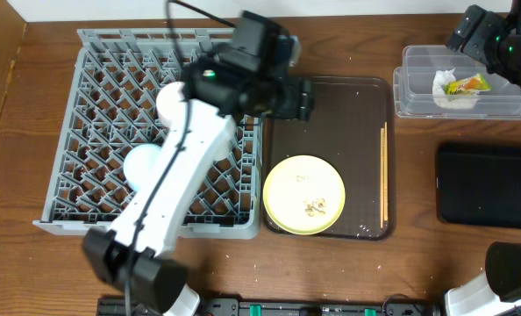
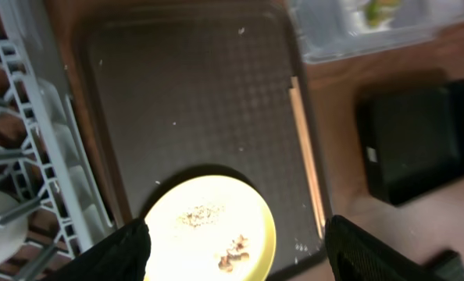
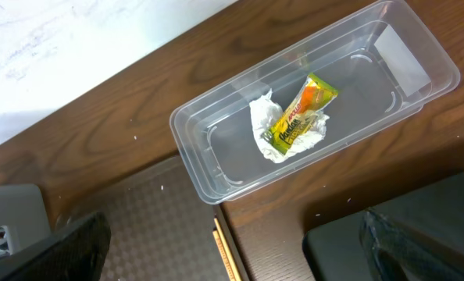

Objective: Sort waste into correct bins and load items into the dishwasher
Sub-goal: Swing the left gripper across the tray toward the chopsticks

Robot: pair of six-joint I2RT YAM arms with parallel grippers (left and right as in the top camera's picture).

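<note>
**A:** Tell me, where is the left gripper [image 2: 236, 226] at this moment?

**B:** It hangs above the dark brown serving tray [image 1: 339, 123], over the corner that is far from the robot and next to the grey dish rack [image 1: 111, 79]. Its white arm reaches across the rack. The two fingers stand wide apart with nothing between them, so it is released.

**A:** And the right gripper [image 3: 233, 222]?

**B:** It is at the far right of the table, above the clear tub [image 3: 372, 70]. This one is also spread wide, and it grasps nothing.

**A:** What lies in the tub?

**B:** The crumpled white tissue [image 3: 267, 133], about in the middle. The yellow-green-orange wrapper [image 3: 301, 115] lies on top of it.

**A:** Where is the yellow plate [image 1: 296, 180]?

**B:** It lies flat on the serving tray, in the near part, on the side toward the rack. The pale crumbs [image 1: 314, 208] are on the plate, mostly toward its near side.

**A:** And the chopsticks [image 1: 384, 175]?

**B:** They are on the same tray, along its right edge, apart from the plate.

**A:** The black tray [image 1: 484, 184]?

**B:** It is on the table, to the right of the serving tray and nearer to the robot than the tub.

**A:** Is something in the rack?

**B:** I see two pale round things [image 1: 168, 98] there. The arm covers part of them, so I cannot tell which dishes they are.
</note>
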